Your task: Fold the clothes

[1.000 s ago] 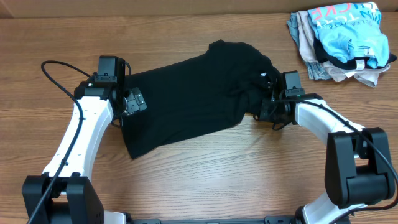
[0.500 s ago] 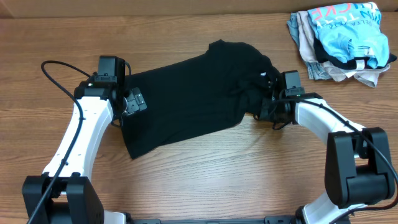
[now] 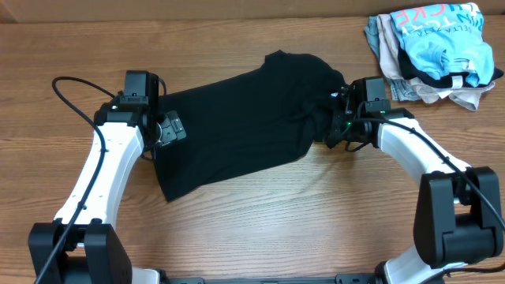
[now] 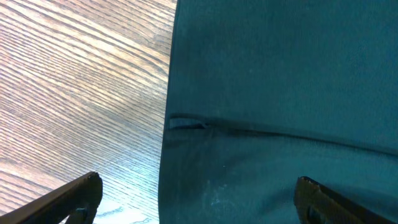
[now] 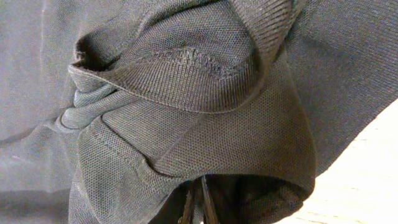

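On the brown wooden table [image 3: 260, 237], between the two arms, the plain black soft fabric T-shirt [image 3: 237, 126] lies spread on a slant. Its left part is flat and its right end is bunched into thick folds. The right gripper [image 5: 198, 204] has its fingers pressed together on that bunch, with a ribbed, stitched edge curling over just above them, so it holds the shirt. The left gripper [image 4: 198, 183] hangs over the shirt's left edge with its jaws spread wide — one finger over bare wood, the other over cloth — and grips nothing.

The step in hand looks like drawing out the crumpled right end so the shirt lies flat before any fold. To do it well, the right arm should lift only enough to free the folds, then pull along the shirt's length, away from the left arm. It should go slowly, since so narrow a pinch could let the cloth slip. The left gripper could pin its edge so the whole shirt does not slide. The pull should stop short of the heap of light blue, beige and grey garments [image 3: 430, 47] in the far right corner.

Against a second ago, the right wrist sits a little farther from the robot's base, the bunch carried with it. The left arm and the flat part of the shirt lie as they did.
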Robot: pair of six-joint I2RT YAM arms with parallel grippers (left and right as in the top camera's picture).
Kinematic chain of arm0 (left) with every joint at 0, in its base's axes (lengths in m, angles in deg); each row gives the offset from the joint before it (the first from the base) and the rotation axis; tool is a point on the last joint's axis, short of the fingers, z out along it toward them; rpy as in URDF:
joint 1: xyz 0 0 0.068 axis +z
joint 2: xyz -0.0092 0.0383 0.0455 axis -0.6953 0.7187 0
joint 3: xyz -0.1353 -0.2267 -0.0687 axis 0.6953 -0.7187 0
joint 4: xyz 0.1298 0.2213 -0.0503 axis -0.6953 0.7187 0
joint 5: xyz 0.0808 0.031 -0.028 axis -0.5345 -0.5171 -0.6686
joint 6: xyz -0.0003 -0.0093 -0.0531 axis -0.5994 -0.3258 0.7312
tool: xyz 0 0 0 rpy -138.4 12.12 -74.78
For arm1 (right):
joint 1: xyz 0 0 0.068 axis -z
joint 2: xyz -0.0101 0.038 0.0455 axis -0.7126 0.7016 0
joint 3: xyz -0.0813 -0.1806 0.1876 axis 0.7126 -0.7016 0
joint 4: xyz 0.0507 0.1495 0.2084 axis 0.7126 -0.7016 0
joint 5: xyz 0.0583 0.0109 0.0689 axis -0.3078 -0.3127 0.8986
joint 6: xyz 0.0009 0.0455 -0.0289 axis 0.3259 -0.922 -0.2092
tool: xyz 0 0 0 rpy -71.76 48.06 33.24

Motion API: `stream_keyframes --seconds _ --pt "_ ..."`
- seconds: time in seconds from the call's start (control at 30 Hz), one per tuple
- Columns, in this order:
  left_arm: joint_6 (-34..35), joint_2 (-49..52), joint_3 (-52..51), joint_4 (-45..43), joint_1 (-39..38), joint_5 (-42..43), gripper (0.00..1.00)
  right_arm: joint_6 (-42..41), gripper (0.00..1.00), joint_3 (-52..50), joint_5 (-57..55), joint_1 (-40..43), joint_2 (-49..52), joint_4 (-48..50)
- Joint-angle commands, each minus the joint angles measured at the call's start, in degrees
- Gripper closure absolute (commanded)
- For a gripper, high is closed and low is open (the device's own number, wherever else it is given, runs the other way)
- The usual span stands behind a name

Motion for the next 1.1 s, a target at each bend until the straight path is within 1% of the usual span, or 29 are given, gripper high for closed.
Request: stream_keyframes --seconds 0.0,0.17,0.27,0.3,0.33,0.47,0.6,0.63,0.7,0.77,0.87,1.07 --pt "-1.07 -0.63 0.57 -0.11 0.28 -0.96 0.0 0.07 0.91 0.74 0.42 0.0 2.78 0.2" --pt "-1.07 -0.63 0.57 -0.13 0.28 -0.96 0.0 0.07 0.89 0.66 0.35 0.0 4.37 0.09" --pt "-1.07 -0.63 0.57 -0.13 0.28 -0.96 0.0 0.07 0.84 0.37 -0.04 0.0 4.98 0.07" --pt "-1.07 -0.63 0.57 -0.13 0.28 -0.96 0.0 0.07 0.79 -0.04 -0.22 0.0 5.05 0.31" --pt "-1.07 -0.63 0.57 -0.13 0.28 -0.96 0.0 0.07 0.76 -0.5 -0.22 0.0 5.07 0.61" --pt "-1.07 -0.63 0.57 -0.15 0.28 -0.96 0.0 0.04 0.68 -2.36 -0.22 0.0 5.07 0.61" --pt "-1.07 -0.63 0.57 -0.15 0.28 -0.96 0.0 0.04 0.58 -3.69 -0.22 0.0 5.07 -1.31" --pt "-1.07 -0.63 0.57 -0.13 0.28 -0.96 0.0 -0.02 0.55 -3.98 -0.22 0.0 5.07 -3.39" --pt "-1.07 -0.63 0.57 -0.11 0.28 -0.96 0.0 -0.48 0.51 -4.13 -0.26 0.07 5.07 -6.51" --pt "-1.07 -0.63 0.57 -0.09 0.28 -0.96 0.0 -2.6 0.49 -4.13 -1.18 0.11 5.07 -9.77" --pt "-1.07 -0.63 0.57 -0.09 0.28 -0.96 0.0 -6.27 0.45 -4.13 -1.99 1.51 5.05 -18.23" --pt "-1.09 -0.63 0.55 -0.09 0.28 -0.96 0.0 -9.29 0.42 -4.04 -1.66 7.19 5.05 -27.8"
